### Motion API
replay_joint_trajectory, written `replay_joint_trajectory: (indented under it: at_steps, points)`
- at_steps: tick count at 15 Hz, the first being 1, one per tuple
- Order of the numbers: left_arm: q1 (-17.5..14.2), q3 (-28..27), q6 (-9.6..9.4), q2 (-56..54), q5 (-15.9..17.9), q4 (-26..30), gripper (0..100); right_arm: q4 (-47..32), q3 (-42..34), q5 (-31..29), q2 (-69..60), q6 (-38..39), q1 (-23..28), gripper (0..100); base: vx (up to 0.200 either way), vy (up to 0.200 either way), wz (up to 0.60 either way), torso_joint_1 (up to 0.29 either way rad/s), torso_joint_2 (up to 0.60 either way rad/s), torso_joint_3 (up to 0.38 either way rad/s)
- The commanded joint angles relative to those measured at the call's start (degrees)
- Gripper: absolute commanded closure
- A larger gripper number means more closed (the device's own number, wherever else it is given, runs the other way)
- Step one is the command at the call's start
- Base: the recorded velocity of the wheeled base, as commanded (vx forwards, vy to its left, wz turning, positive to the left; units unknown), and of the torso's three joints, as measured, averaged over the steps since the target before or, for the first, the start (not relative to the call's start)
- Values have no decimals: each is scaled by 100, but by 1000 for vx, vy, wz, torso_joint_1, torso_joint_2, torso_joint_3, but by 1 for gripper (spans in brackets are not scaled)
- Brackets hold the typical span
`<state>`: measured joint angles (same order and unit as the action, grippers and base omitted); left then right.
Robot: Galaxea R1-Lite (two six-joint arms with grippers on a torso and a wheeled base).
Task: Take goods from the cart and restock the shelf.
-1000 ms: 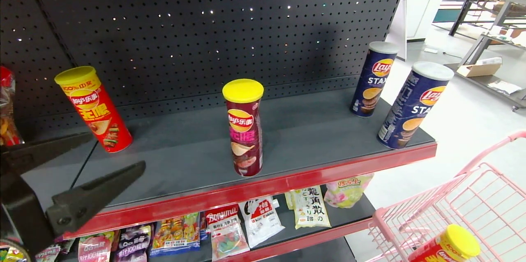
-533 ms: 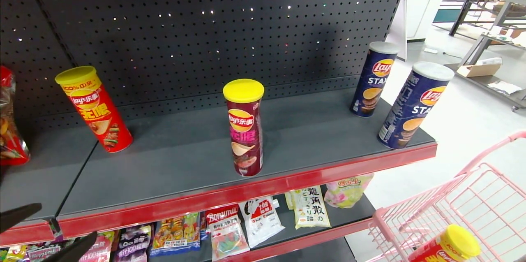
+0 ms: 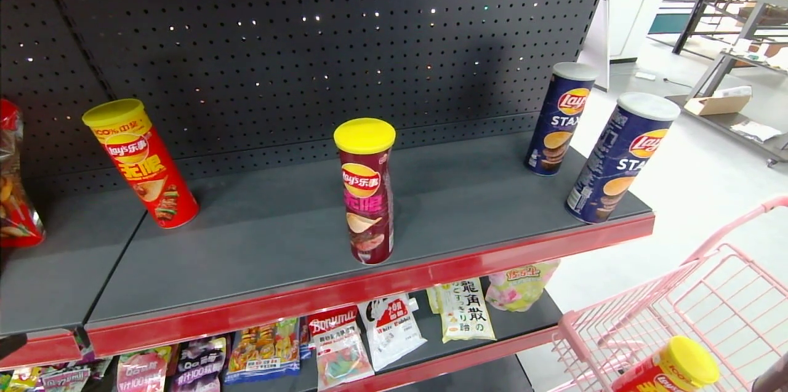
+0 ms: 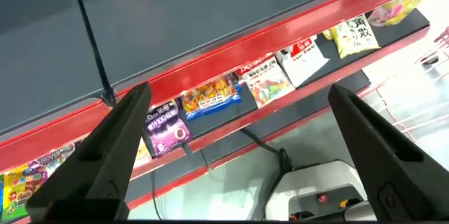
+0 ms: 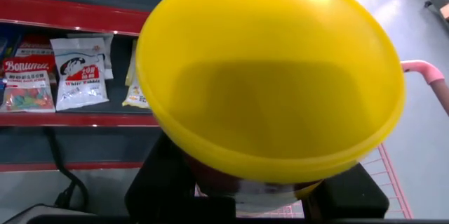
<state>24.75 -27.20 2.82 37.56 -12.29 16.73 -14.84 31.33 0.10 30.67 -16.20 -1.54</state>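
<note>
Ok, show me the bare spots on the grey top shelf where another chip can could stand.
Two wide gaps on the grey top shelf: between the red yellow-lidded can and the maroon yellow-lidded can, and between that and the two dark blue cans. Crowded: the right end, and the packet-lined lower shelf.

A maroon can (image 3: 367,195) stands upright on the shelf (image 3: 277,244), near its front edge.
</note>
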Motion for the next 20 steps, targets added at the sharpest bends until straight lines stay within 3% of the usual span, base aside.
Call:
replay_joint_trajectory:
  at_steps: [1,8,12,13,17,19,20]
  points:
    - [-5,-5,-9,6,-2,-3,0,-2,-48,-1,44,3,13,100,0,0,0,0,0,0]
    - [4,4,-18,-12,-2,-3,0,-2,-74,8,27,3,4,100,0,0,600,2,0,2]
    - [4,39,-27,-100,-10,-3,0,104,66,210,220,38,-5,100,0,0,0,0,0,0]
    - [-5,101,-18,-179,-19,-3,0,306,84,280,396,56,4,100,0,0,0,0,0,0]
    - [-75,637,0,-1321,-213,68,0,2679,66,474,2444,381,-13,100,0,0,0,0,0,0]
    - [-330,637,35,-1523,-221,261,0,3338,110,825,3032,460,-49,100,0,0,0,0,0,0]
    - [-585,637,211,-1523,-204,305,0,3435,260,1054,3375,442,-49,100,0,0,0,0,0,0]
